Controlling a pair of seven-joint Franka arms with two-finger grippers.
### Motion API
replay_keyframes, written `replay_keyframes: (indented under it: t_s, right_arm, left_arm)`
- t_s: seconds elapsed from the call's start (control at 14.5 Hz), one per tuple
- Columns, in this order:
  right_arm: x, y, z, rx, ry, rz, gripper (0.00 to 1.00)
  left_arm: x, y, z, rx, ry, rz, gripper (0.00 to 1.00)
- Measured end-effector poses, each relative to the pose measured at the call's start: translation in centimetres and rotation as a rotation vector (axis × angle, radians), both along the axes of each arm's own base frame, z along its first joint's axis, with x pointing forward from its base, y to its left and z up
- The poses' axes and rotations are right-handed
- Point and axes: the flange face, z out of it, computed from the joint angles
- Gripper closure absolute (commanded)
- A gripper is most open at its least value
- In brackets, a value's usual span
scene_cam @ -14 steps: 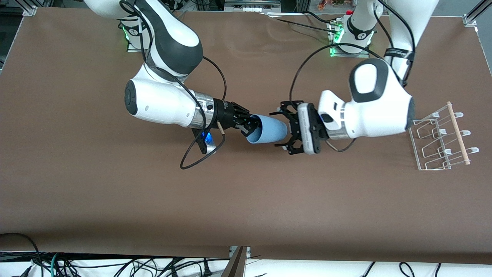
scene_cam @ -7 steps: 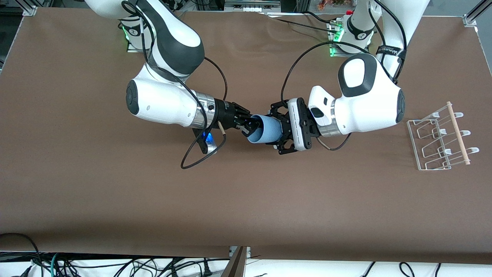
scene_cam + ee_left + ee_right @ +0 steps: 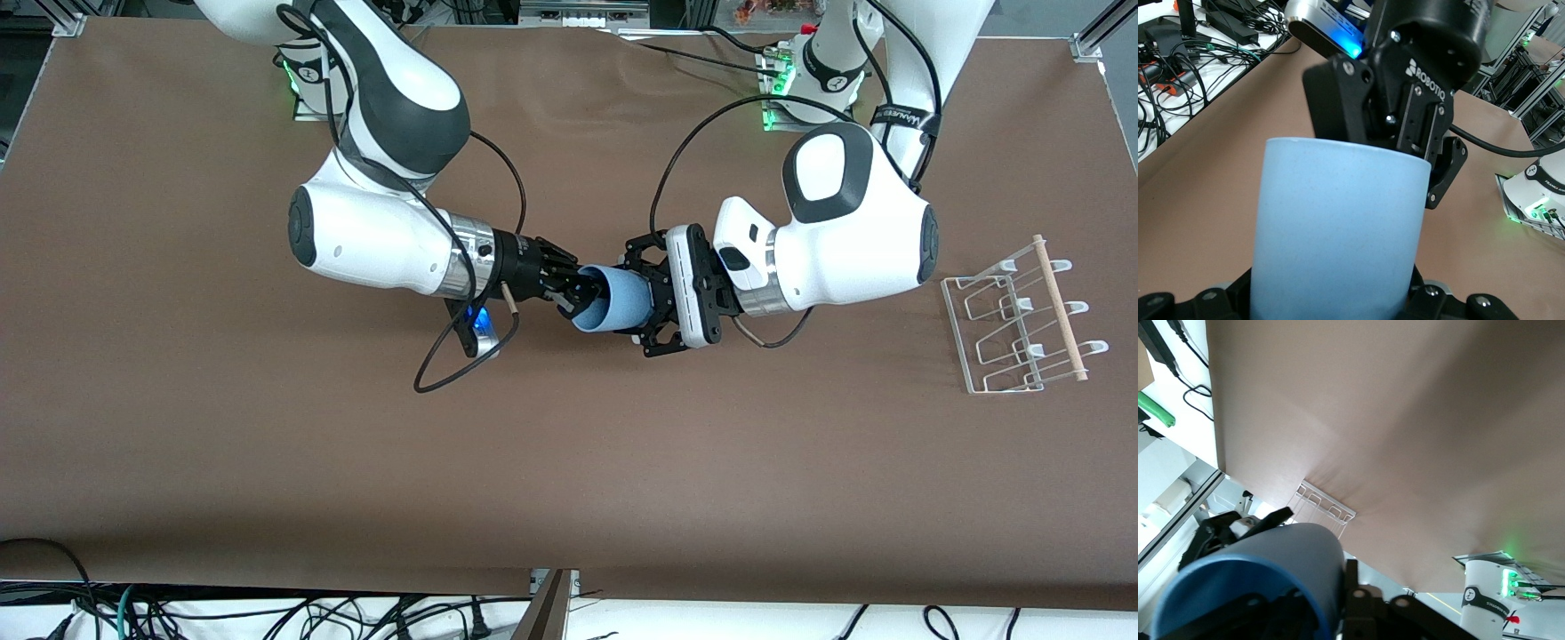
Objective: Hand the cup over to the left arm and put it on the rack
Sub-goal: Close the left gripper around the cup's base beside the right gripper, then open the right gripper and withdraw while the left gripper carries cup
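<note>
The light-blue cup [image 3: 618, 302] lies on its side in the air over the middle of the table, held between both arms. My left gripper [image 3: 638, 302] is closing on the cup's narrow base end, and the cup [image 3: 1338, 227] fills its wrist view between the fingers. My right gripper [image 3: 573, 298] pinches the cup's rim, one finger inside the mouth and one outside. In the right wrist view the cup [image 3: 1258, 573] sits right at the right gripper [image 3: 1328, 600]. The rack [image 3: 1058, 307] stands on the table toward the left arm's end.
Brown table [image 3: 569, 462] lies bare under the arms. A black cable [image 3: 444, 364] loops down from the right wrist. The rack [image 3: 1325, 503] also shows small in the right wrist view. Both arm bases stand along the table's back edge.
The left gripper moved in from the rack's side, slid over the cup's base and began to close on it. The right arm kept its place with the cup.
</note>
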Motion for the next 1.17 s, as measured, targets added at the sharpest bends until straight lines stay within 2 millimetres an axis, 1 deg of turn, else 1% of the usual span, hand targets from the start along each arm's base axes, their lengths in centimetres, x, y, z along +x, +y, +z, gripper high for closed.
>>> replay_keyframes:
  t_s: [0.14, 0.28, 0.41, 0.48, 0.62, 0.76, 0.83, 0.9, 0.97, 1.1, 1.17]
  right_arm:
    - [0.3, -0.3, 0.4, 0.009, -0.003, -0.008, 0.02]
    - [0.9, -1.4, 1.3, 0.013, -0.009, -0.016, 0.01]
    - [1.4, -3.2, 2.2, 0.011, 0.010, 0.003, 0.01]
    - [1.8, -4.4, 2.8, 0.009, 0.015, 0.004, 0.01]
    - [2.7, -7.6, 4.4, 0.007, 0.021, -0.002, 0.01]
    - [3.7, -12.0, 5.8, -0.002, 0.034, 0.001, 0.01]
    - [4.3, -14.8, 6.2, -0.008, 0.038, 0.014, 0.01]
    - [4.9, -17.9, 6.5, -0.011, 0.040, 0.028, 0.01]
    - [5.6, -21.4, 6.9, -0.011, 0.039, 0.046, 0.01]
    - [6.2, -28.4, 7.6, -0.005, 0.024, 0.085, 0.01]
    - [6.3, -31.5, 7.9, -0.001, 0.015, 0.100, 0.01]
  left_arm:
    - [-0.2, -0.5, 0.2, -0.003, -0.001, -0.008, 1.00]
    - [-0.3, -0.4, 0.1, -0.002, 0.016, -0.015, 0.99]
    - [-0.2, 0.6, 0.3, -0.002, 0.047, -0.035, 0.99]
    - [-0.2, 1.4, 0.5, -0.003, 0.066, -0.053, 0.99]
    - [-0.1, 3.5, 1.0, 0.014, 0.101, -0.094, 0.99]
    - [-0.2, 6.3, 1.5, 0.069, 0.139, -0.122, 0.99]
    - [-0.4, 7.8, 1.6, 0.115, 0.157, -0.138, 0.99]
    - [-0.7, 9.0, 1.9, 0.169, 0.169, -0.150, 0.99]
    - [-1.1, 9.8, 2.1, 0.227, 0.193, -0.156, 0.99]
    - [-2.2, 10.8, 2.4, 0.347, 0.262, -0.150, 0.99]
    - [-2.7, 11.3, 2.5, 0.425, 0.284, -0.147, 0.99]
